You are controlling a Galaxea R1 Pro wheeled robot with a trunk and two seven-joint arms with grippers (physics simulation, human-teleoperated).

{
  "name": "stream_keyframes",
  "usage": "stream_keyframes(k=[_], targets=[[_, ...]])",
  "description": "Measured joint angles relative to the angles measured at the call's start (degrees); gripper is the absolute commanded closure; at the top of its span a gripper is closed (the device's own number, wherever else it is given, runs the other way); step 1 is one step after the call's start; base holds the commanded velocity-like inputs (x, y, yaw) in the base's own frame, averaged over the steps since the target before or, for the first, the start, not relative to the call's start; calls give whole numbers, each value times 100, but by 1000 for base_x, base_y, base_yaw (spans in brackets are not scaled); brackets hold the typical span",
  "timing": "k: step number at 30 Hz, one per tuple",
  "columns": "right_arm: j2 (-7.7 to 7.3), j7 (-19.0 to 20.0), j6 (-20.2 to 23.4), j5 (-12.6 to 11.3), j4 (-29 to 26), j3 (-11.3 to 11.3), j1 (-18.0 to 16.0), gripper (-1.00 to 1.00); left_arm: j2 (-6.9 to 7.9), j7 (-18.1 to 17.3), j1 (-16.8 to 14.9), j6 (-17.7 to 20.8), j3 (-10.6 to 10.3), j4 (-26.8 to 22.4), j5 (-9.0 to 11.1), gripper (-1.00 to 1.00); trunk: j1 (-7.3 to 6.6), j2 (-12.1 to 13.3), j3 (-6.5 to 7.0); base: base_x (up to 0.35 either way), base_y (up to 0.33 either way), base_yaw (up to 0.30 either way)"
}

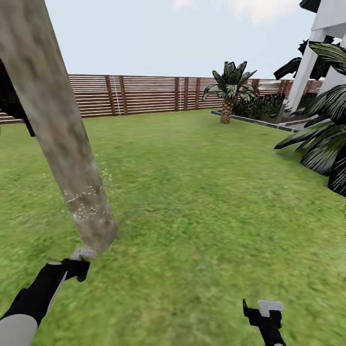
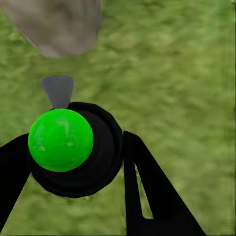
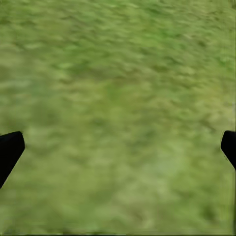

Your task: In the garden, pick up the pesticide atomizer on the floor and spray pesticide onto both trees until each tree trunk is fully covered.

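A thick, pale mottled tree trunk leans across the left of the head view, with white spray specks low on its bark. Just below its base, my left gripper is shut on the pesticide atomizer. In the left wrist view the atomizer is a round black bottle with a bright green spot on top. It sits between my left gripper's black fingers, and its grey nozzle points at the trunk's foot. My right gripper hangs open over grass, holding nothing.
Green lawn stretches to a brown slatted fence. A short palm stands by a raised bed at the back right. Dark broad-leaved plants and a white house crowd the right edge. Black foliage shows behind the trunk.
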Motion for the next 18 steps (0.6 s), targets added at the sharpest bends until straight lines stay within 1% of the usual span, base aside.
stream_keyframes(k=[1,2,3,4,5,6,7,8,9,10,11,13,14,16,18], targets=[[7,5,9,619,-7,-3,-2,-100,15,-431,114,-297,-8,23,-41,100,0,0,0,-336,97,0],[18,9,18,1171,-20,-9,-1,-100,29,-823,184,-506,-8,31,-169,100,0,0,0,-336,97,0],[27,13,24,1713,-40,-16,-3,-100,75,-1226,227,-737,-7,34,-395,100,0,0,0,-336,97,0],[37,39,34,2229,-97,-20,-2,-100,124,-1690,250,-1036,-4,36,-721,100,0,0,1,-336,97,0],[47,216,75,2623,-189,-23,-1,-100,149,-2161,262,-1322,-4,37,-1035,100,0,0,1,-336,97,0],[63,955,337,2985,-382,-18,-11,-100,165,-2843,270,-1669,-4,39,-1436,100,0,0,1,-336,97,0],[80,1712,648,3130,-566,-24,-32,-100,168,-3312,269,-1879,-3,39,-1709,100,0,0,1,-336,97,0],[89,2455,955,3202,-812,-30,-69,-100,166,-3711,267,-2041,-4,38,-1940,100,0,0,1,-335,97,0],[93,3084,1192,3236,-1114,-34,-105,-100,155,-4047,266,-2156,-3,36,-2146,100,0,0,1,-336,97,0],[95,3593,1354,3256,-1424,-35,-128,-100,126,-4328,262,-2220,2,24,-2325,100,0,0,1,-305,77,0],[102,4015,1465,3266,-1702,-35,-142,-100,90,-4551,252,-2254,9,-11,-2467,100,0,0,1,-178,39,0],[127,4661,1608,3278,-2146,-35,-168,-100,24,-4820,218,-2270,-46,-46,-2594,100,0,0,1,-61,13,0],[137,5053,1669,3275,-2392,-35,-195,-100,3,-4898,215,-2253,-228,-54,-2626,100,0,0,1,-15,3,0],[144,5256,1693,3283,-2540,-34,-211,-100,-13,-4918,209,-2225,-533,-63,-2644,100,0,0,1,-6,1,0],[176,5310,1700,3283,-2575,-34,-217,-100,-50,-4901,205,-2209,-809,-67,-2654,100,0,0,1,-2,0,0]])
